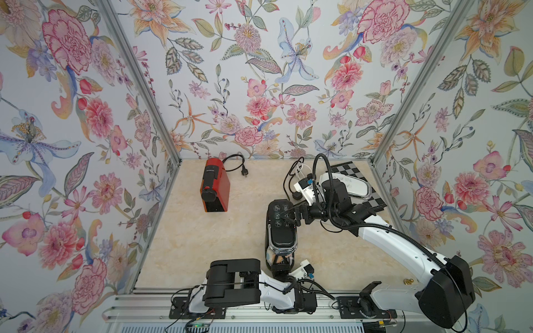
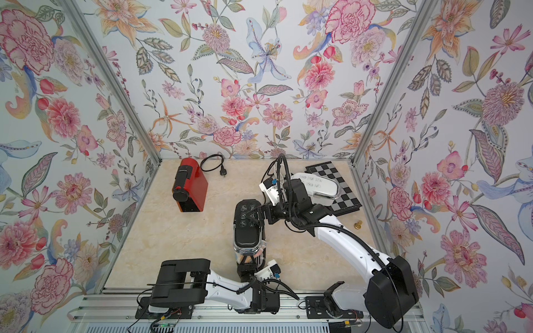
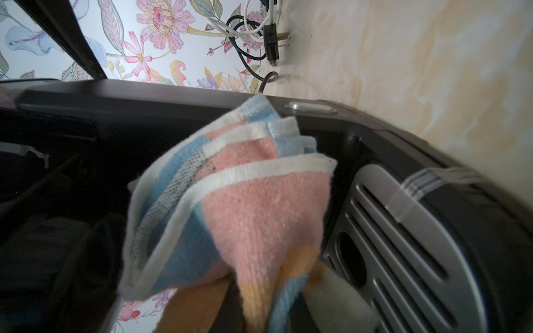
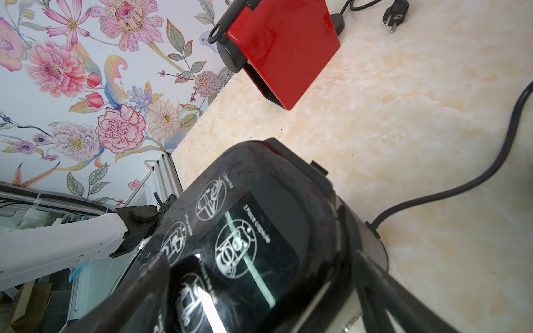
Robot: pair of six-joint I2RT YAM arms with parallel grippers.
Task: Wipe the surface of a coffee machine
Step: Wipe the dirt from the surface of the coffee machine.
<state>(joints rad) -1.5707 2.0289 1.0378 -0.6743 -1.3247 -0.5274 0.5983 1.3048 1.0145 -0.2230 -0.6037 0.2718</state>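
A black coffee machine point(image 1: 281, 230) point(image 2: 248, 227) stands mid-table, its glossy top printed with white pictograms point(image 4: 235, 248). My right gripper point(image 1: 288, 217) point(image 4: 256, 259) reaches over that top from the right, open wide, one dark finger point(image 4: 138, 288) on each side of the printed panel. My left gripper point(image 3: 268, 305) is at the machine's front, low by the metal drip grille point(image 3: 403, 253). It is shut on a pink, blue and orange striped cloth point(image 3: 253, 207), which bunches against the dark front recess. From above, only a bit of the cloth point(image 1: 275, 256) shows.
A red coffee machine point(image 1: 215, 187) point(image 4: 282, 49) stands at the back left with its loose cord and plug point(image 1: 243, 170). A chessboard point(image 1: 372, 199) with a white oval container point(image 1: 353, 184) lies at the back right beside cables point(image 1: 291, 178). A small brass piece point(image 2: 358, 224) sits near the right wall.
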